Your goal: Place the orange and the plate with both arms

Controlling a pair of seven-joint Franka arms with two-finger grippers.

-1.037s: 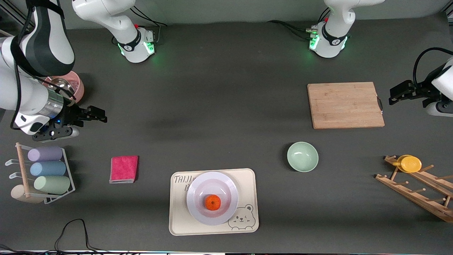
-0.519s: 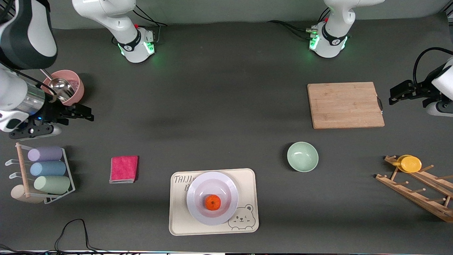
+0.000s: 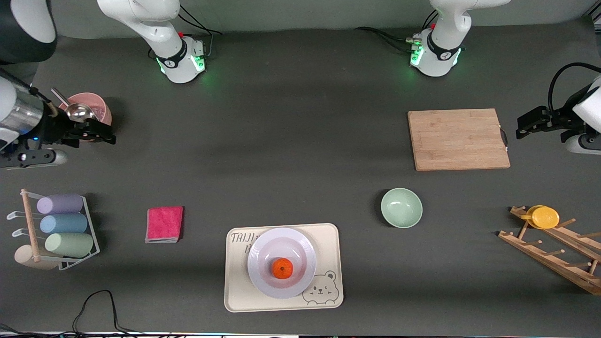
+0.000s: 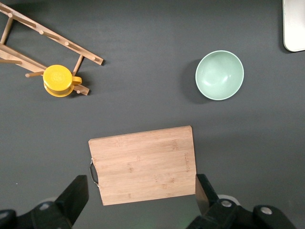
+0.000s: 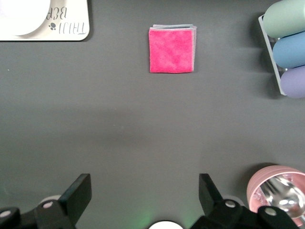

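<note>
The orange lies in the centre of the white plate, which rests on the cream bear tray near the table's front edge. A sliver of the plate and tray shows in the right wrist view. My right gripper is open and empty, up over the table at the right arm's end beside the pink bowl. My left gripper is open and empty, over the table at the left arm's end beside the cutting board; its fingers frame the board.
A wooden cutting board, a mint-green bowl, and a wooden rack with a yellow cup stand toward the left arm's end. A pink cloth, a cup rack and a pink bowl with ladle stand toward the right arm's end.
My right gripper has drawn back toward the right arm's end of the table and toward the bases, ending beside the pink bowl. The left arm has not moved.
</note>
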